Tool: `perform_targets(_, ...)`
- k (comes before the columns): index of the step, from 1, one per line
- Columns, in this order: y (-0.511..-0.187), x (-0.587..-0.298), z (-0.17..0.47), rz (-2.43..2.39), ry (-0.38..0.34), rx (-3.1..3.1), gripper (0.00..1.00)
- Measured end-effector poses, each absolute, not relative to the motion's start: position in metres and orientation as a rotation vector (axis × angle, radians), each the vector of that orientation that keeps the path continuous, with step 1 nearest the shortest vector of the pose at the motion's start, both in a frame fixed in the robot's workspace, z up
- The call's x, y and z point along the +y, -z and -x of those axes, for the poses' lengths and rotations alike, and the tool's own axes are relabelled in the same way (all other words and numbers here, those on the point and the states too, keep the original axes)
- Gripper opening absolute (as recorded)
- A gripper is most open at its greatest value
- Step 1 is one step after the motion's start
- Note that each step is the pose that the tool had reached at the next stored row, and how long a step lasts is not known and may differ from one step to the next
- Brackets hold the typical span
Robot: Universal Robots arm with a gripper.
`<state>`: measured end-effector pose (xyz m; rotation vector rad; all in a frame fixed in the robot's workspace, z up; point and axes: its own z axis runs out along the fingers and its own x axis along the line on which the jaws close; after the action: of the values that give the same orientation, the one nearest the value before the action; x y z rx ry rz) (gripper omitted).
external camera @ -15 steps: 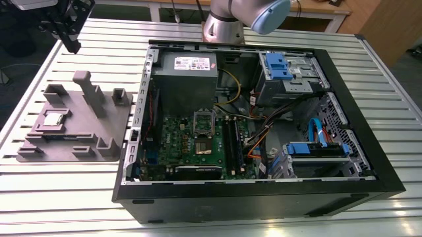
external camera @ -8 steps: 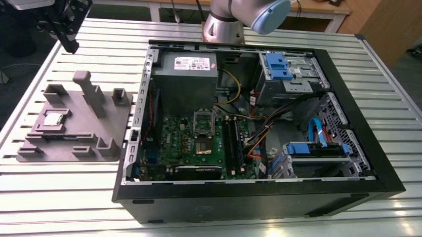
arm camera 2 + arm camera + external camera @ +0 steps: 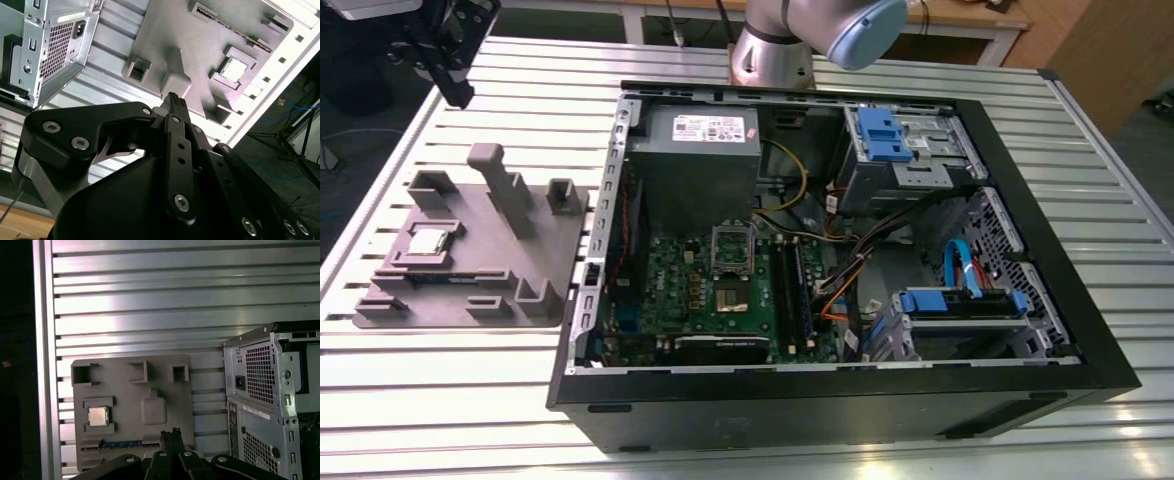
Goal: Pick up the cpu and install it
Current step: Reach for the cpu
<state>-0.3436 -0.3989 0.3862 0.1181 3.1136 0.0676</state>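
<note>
So the cpu is parked in a square pocket of the grey holder tray at the exterior view's left, well apart from the open pc case. I'd guess that's so it can't slide and can be grabbed from above. It's a small flat square with a pale silvery top, and the gripper hangs high near the tray, fingers pressed together, holding nothing

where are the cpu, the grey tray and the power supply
cpu [image 3: 98, 416]: first wrist view, centre of its metal top
grey tray [image 3: 129, 402]: first wrist view, bare flat plate
power supply [image 3: 698, 175]: exterior view, grey face beside its label
</note>
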Motion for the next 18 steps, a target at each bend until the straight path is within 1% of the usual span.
perform_targets(18,-0.386,-0.399,0.363,-0.118,-0.068,3.114,0.11)
